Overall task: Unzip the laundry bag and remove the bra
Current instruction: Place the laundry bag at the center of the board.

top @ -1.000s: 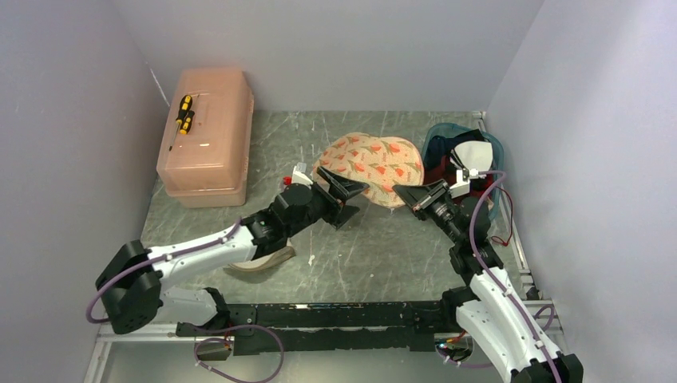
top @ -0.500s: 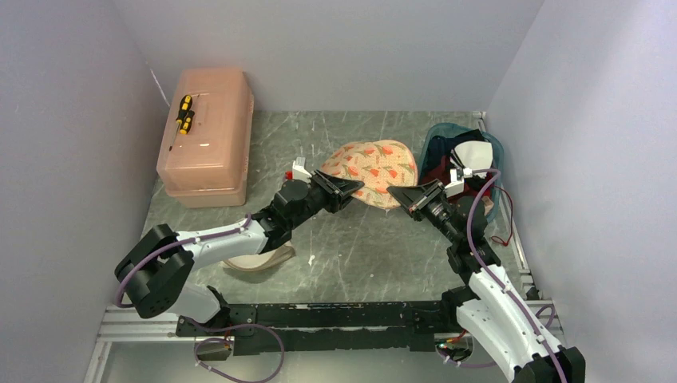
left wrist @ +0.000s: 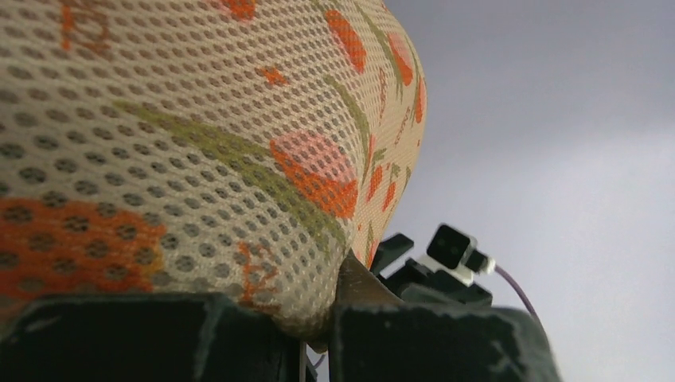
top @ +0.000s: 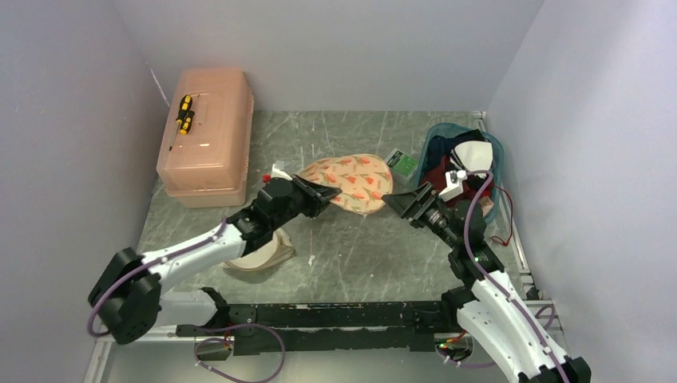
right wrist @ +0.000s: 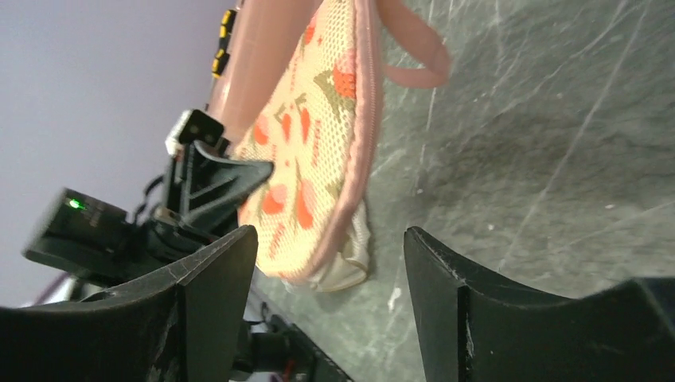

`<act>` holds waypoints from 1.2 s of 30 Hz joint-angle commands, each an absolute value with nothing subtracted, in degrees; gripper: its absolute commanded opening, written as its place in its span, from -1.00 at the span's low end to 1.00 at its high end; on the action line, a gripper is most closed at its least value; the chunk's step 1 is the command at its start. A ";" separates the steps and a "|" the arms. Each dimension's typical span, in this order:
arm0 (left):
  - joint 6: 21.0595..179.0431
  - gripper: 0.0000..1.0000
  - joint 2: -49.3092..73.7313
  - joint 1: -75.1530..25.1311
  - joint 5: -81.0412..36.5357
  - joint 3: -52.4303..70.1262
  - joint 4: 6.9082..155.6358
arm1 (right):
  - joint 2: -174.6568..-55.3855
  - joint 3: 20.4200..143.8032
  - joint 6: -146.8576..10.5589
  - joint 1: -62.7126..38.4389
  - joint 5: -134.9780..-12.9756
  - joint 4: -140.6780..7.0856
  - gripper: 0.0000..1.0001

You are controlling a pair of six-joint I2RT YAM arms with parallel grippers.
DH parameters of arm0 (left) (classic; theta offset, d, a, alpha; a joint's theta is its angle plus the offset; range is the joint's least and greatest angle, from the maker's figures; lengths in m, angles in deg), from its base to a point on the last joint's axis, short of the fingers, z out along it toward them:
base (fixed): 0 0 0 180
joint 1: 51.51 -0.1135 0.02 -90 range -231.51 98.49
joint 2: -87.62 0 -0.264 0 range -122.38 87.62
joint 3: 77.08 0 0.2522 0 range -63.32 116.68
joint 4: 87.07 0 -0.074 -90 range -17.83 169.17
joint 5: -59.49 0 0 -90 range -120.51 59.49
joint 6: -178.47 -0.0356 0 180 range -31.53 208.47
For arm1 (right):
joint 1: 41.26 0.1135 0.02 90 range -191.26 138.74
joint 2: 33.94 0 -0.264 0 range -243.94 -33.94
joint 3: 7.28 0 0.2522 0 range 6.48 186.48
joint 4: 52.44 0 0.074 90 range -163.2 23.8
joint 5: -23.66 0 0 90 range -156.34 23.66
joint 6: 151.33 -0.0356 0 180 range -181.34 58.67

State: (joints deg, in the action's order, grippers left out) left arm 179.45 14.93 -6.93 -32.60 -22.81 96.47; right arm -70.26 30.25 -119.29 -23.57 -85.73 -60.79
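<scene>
Left arm [top: 199,247]: low, stretched from lower left toward mid-frame. Left claw [top: 323,194]: pressed together, pinching left end of beige mesh two-cup piece with orange flower print [top: 351,182], held above grey marbled table [top: 359,247]. Right arm [top: 487,287]: elbow bent, reaching up-left from lower right. Right claw [top: 397,201]: spread wide, just beside piece's right end, not gripping. Lower left, on table, partly under left forearm: small white mesh laundry bag with cream rim [top: 267,257].
</scene>
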 commanded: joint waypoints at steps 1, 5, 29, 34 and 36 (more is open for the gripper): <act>177.17 -0.95 21.46 -10.19 -35.01 -20.51 80.80 | -65.92 33.32 -104.82 -19.27 -79.54 -68.08 0.43; 176.81 -0.95 20.22 -13.39 -32.57 -15.57 68.58 | -66.73 33.48 -97.52 -6.76 -67.49 -69.96 0.37; 182.53 -0.95 15.72 -17.10 -27.49 -7.72 56.13 | -88.61 38.65 -90.39 12.52 -57.48 -52.77 0.17; 182.51 -0.95 16.77 -17.14 -27.53 -7.77 55.88 | -88.31 37.61 -95.16 8.39 -64.48 -52.13 0.11; 182.43 -0.95 17.01 -17.15 -27.58 -7.69 55.75 | -88.51 37.23 -96.00 7.25 -65.73 -51.80 0.08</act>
